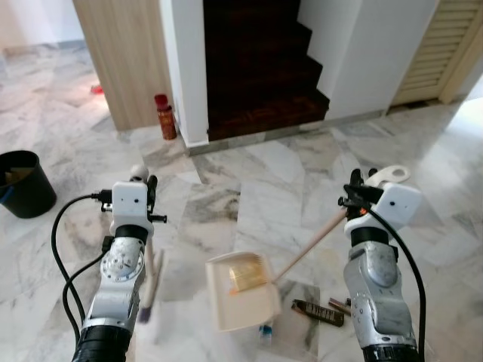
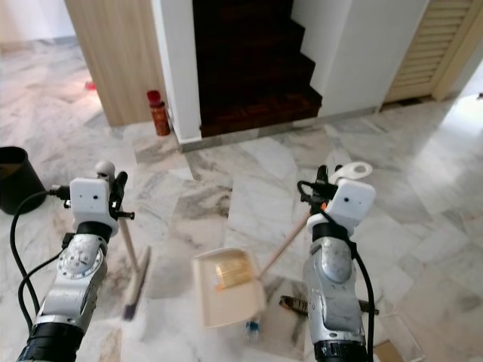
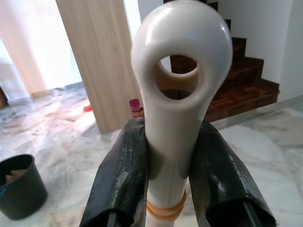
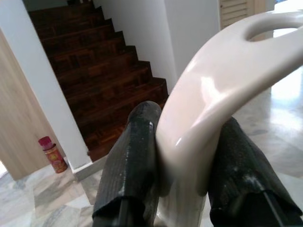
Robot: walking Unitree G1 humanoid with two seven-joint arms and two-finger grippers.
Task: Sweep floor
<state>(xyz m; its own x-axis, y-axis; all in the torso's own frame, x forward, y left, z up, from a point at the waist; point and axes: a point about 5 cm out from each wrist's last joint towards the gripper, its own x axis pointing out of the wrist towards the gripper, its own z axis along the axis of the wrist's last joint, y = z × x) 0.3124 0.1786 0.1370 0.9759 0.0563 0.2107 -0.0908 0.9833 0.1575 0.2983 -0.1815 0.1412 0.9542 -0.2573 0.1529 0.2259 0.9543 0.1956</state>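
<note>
My left gripper (image 1: 145,183) is shut on the cream broom handle (image 3: 176,109), just below its ring-shaped end. The broom's brush head (image 2: 136,286) rests on the marble floor to the left of the dustpan. My right gripper (image 1: 358,191) is shut on the curved cream grip (image 4: 213,90) of the long-handled dustpan (image 1: 243,296). The pan sits on the floor between my arms, with a yellowish scrap (image 1: 250,273) inside it. Beside the pan lie a brown wrapper (image 1: 318,311) and a small blue-and-white piece (image 1: 265,331).
A black bucket (image 1: 23,185) stands at the far left. A red bottle (image 1: 165,118) sits at the foot of a white wall beside a wooden panel (image 1: 124,60). Dark wooden stairs (image 1: 260,72) rise straight ahead. A louvred door (image 1: 438,49) is at the back right.
</note>
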